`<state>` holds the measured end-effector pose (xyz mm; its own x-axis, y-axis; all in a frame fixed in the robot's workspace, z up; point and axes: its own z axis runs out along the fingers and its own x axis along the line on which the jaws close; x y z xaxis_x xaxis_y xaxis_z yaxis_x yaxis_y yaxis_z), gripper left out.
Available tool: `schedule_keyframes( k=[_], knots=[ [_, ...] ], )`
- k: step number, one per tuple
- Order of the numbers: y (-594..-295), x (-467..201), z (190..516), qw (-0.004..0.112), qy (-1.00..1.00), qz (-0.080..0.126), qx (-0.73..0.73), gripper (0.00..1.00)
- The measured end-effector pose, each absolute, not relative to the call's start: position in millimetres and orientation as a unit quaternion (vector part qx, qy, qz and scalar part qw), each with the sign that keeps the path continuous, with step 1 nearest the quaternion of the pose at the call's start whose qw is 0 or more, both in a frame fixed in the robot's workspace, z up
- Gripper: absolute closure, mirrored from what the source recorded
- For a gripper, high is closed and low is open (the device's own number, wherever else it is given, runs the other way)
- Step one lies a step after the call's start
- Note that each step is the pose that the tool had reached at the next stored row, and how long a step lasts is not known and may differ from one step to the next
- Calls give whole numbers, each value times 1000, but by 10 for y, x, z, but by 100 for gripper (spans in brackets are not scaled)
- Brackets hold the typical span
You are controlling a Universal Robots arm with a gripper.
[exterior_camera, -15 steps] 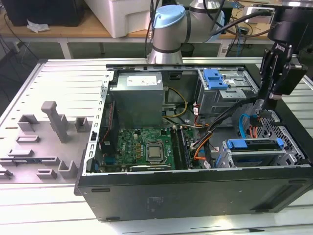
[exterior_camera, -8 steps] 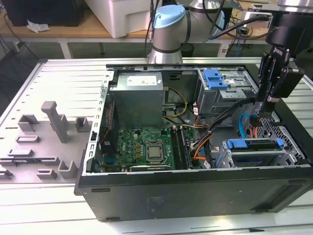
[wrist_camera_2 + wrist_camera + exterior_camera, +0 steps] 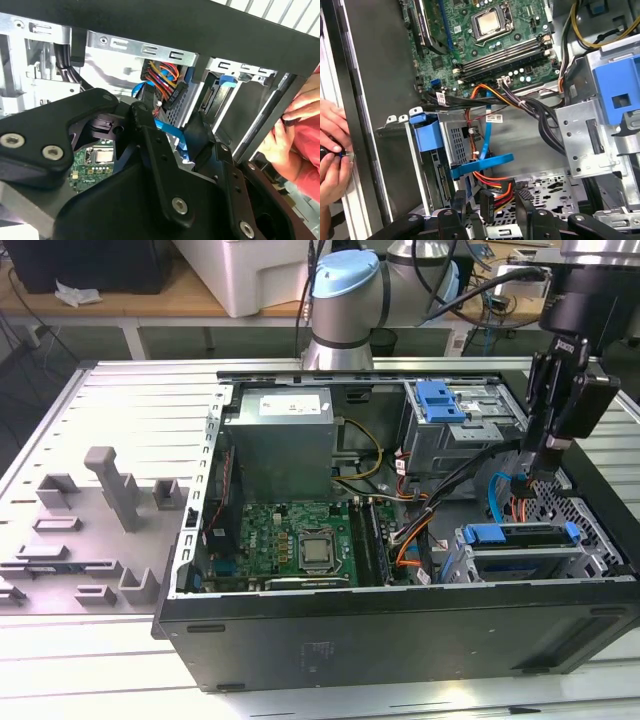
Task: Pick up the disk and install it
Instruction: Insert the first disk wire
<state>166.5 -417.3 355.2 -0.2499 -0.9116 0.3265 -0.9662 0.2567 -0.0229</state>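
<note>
The disk sits edge-up in the metal drive cage (image 3: 520,562) at the front right corner of the open computer case. Mostly its blue carrier rail (image 3: 520,533) shows, and its metal body is largely hidden. In the first wrist view a loop of blue cable lies beside the cage. My black gripper (image 3: 527,472) hangs just above and behind the cage, over the case's right side. Its fingers (image 3: 526,202) stand apart, open, on either side of a black cable connector (image 3: 487,202) without gripping it.
Orange, red and blue cables (image 3: 487,125) run from the motherboard (image 3: 300,540) to the cage. A grey power-supply box (image 3: 280,445) and a second cage with a blue latch (image 3: 440,402) stand at the back. A person's hands (image 3: 332,150) rest outside the case wall (image 3: 370,125).
</note>
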Motion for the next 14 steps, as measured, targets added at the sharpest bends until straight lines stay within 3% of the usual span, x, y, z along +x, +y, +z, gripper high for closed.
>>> schedule_keyframes(
  k=[14],
  knots=[
    [-4173,1678,3450,127,-783,110,600,48]
  ],
)
